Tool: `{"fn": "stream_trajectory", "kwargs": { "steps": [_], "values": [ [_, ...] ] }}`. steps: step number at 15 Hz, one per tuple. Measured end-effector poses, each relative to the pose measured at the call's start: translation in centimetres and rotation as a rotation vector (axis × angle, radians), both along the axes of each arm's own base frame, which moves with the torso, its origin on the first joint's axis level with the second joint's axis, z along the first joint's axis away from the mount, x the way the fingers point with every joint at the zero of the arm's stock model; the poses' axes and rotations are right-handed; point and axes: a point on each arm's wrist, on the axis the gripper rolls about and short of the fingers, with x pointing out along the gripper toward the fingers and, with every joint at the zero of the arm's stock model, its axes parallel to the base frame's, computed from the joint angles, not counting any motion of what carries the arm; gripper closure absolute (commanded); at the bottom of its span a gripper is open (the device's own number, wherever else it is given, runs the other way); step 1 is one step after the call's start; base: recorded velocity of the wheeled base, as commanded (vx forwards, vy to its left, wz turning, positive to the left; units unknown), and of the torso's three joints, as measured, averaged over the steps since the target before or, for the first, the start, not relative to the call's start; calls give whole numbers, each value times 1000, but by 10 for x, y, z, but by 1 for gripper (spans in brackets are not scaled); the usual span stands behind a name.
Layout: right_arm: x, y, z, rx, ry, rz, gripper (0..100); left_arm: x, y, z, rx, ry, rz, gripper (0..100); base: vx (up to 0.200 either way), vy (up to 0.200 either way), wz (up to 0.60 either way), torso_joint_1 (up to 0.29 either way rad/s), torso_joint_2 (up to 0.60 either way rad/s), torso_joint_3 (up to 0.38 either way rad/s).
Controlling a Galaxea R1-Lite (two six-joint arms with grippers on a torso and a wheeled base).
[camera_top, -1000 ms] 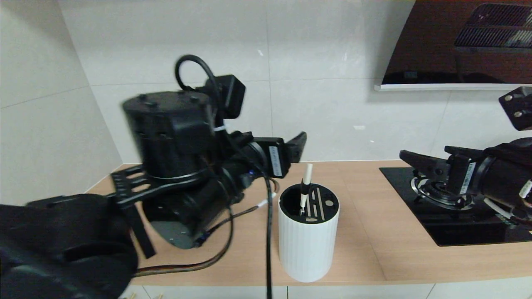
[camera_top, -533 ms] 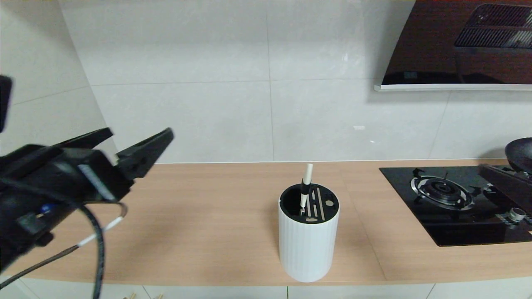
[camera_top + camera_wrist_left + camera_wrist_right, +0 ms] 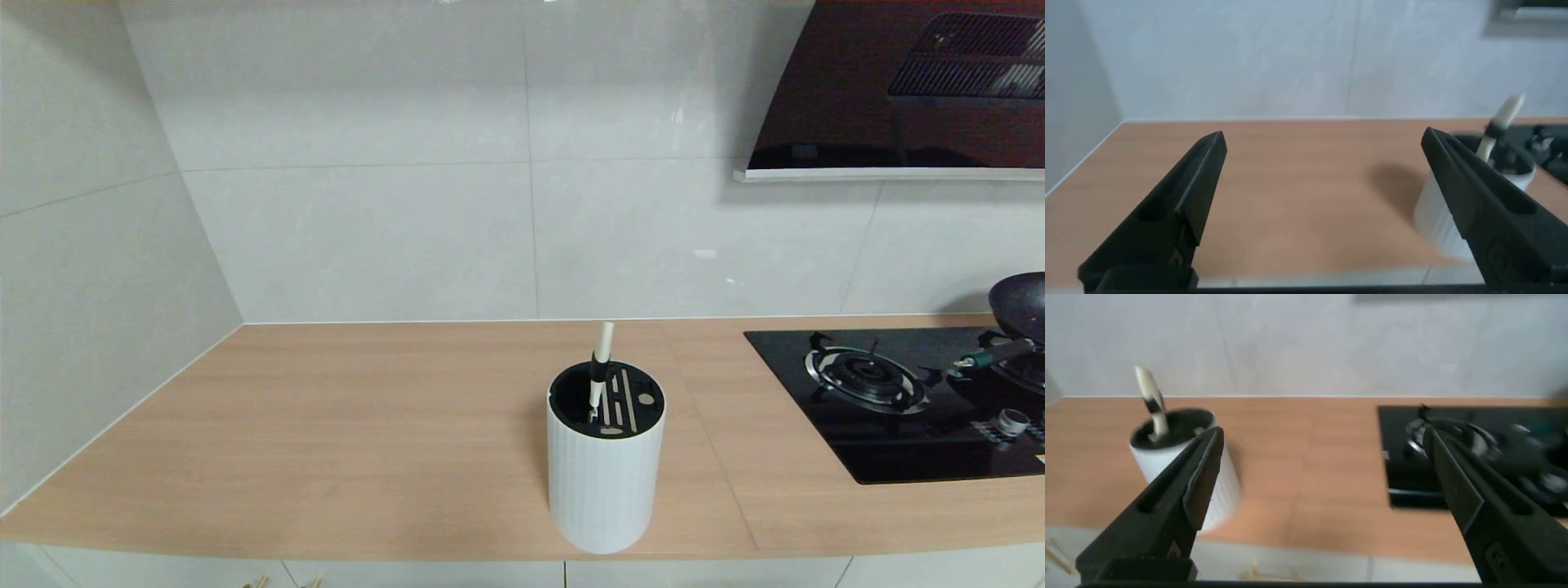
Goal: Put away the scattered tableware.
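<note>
A white ribbed holder [image 3: 605, 482] with a black slotted top stands near the front edge of the wooden counter [image 3: 367, 425]. One utensil with a white handle and a black band [image 3: 601, 353] stands upright in it. My left gripper [image 3: 1323, 139] is open and empty, back from the counter's front edge, with the holder [image 3: 1436, 219] partly behind one finger. My right gripper [image 3: 1323, 434] is also open and empty; from it the holder [image 3: 1226, 494] and the utensil handle [image 3: 1150, 394] sit off to one side.
A black gas hob [image 3: 890, 408] is set into the counter at the right, with a dark wok [image 3: 1019, 304] on its far burner. A range hood [image 3: 906, 90] hangs above. Tiled walls close the back and left. Bare counter stretches left of the holder.
Both arms have drawn back out of the head view, the left one toward the left, the right one toward the right. The holder and the utensil have not moved.
</note>
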Motion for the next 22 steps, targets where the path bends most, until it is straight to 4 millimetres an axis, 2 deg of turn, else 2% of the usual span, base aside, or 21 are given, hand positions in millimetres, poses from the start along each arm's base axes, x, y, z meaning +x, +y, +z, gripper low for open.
{"fn": "stream_trajectory", "kwargs": {
  "steps": [3, 6, 8, 11, 13, 15, 17, 20, 22],
  "values": [
    [-19, -2, -8, 24, -76, -128, 0, -35, 7, -12, -9, -93, 129, 0, 0, 0, 0, 0, 0, 0],
    [-24, 0, -13, 25, -100, -208, 0, -50, 3, -15, -8, -163, 250, 0, 0, 0, 0, 0, 0, 0],
    [-24, 2, -20, 8, -97, -241, 0, -56, -1, -25, 22, -174, 261, 0, 0, 0, 0, 0, 0, 0],
    [-20, 4, -47, -15, -61, -286, 0, -49, -2, -51, -11, -118, 304, 0, 0, 0, 0, 0, 0, 0],
    [-13, 5, -63, -12, -100, -302, 0, -38, -2, -74, -1, -40, 298, 0, 0, 0, 0, 0, 0, 0],
    [-9, 6, -76, -18, -90, -258, 0, -31, -2, -86, 4, -30, 276, 0, 0, 0, 0, 0, 0, 0],
    [-7, 7, -87, -30, -12, -221, 0, -22, -4, -106, 19, 17, 219, 0, 0, 0, 0, 0, 0, 0],
    [-6, 10, -92, -56, 27, -92, 0, -19, -7, -117, 77, 55, 67, 0, 0, 0, 0, 0, 0, 0],
    [-6, 10, -93, -70, 30, -81, 0, -19, -8, -120, 120, 72, 49, 0, 0, 0, 0, 0, 0, 0]
  ]
}}
